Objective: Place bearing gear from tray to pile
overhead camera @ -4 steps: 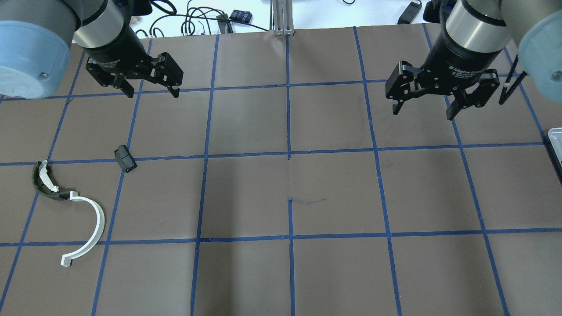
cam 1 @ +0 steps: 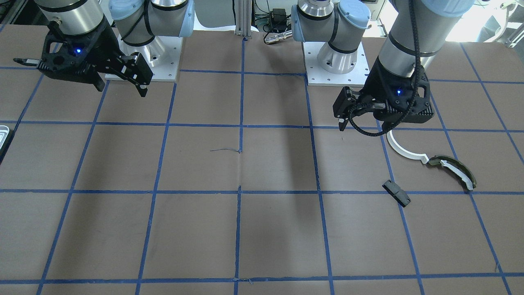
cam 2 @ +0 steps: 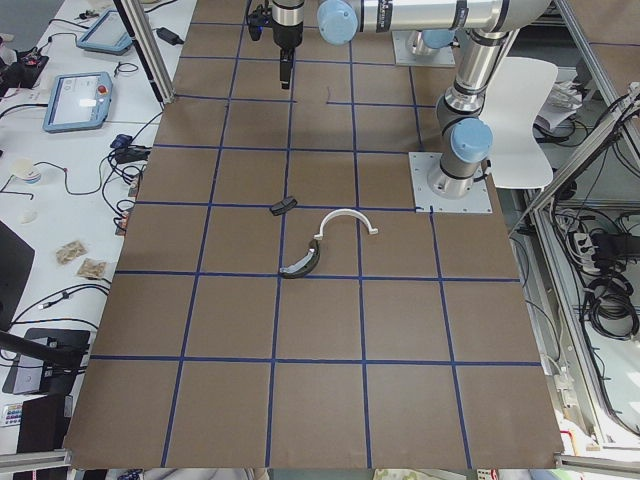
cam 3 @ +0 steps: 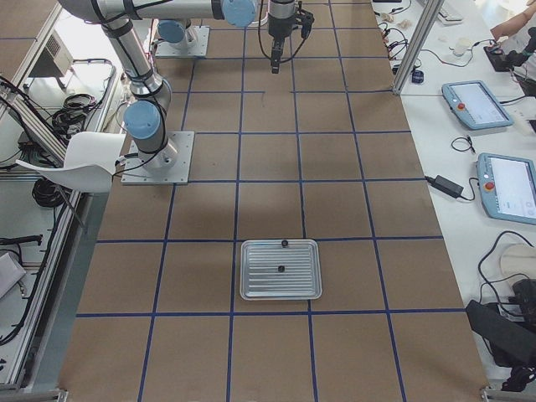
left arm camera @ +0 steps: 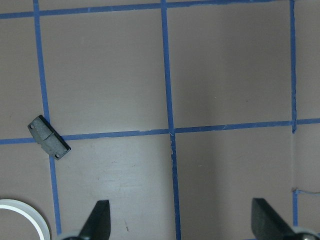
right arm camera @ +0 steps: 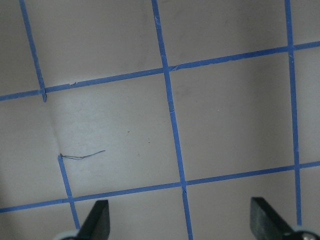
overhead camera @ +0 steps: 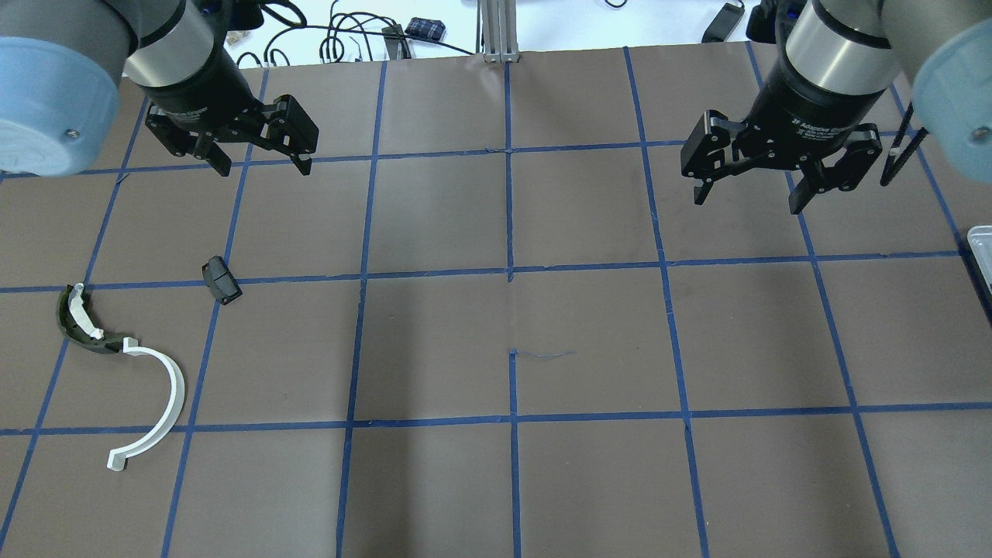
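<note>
pile (overhead camera: 178,385): robot's left | tray (cam 3: 260,280): robot's right, well apart

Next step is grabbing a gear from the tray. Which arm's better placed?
Right. The right hand is open and empty, on the same side as the tray. The left hand, also open, hangs at the opposite end, near the pile.

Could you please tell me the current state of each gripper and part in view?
left gripper: open, empty, raised.
right gripper: open, empty, raised.
tray: lying flat, two small dark parts inside.
white half-ring: lying flat, unheld.
olive curved piece: lying flat, unheld.
black block: lying flat, unheld.
</note>
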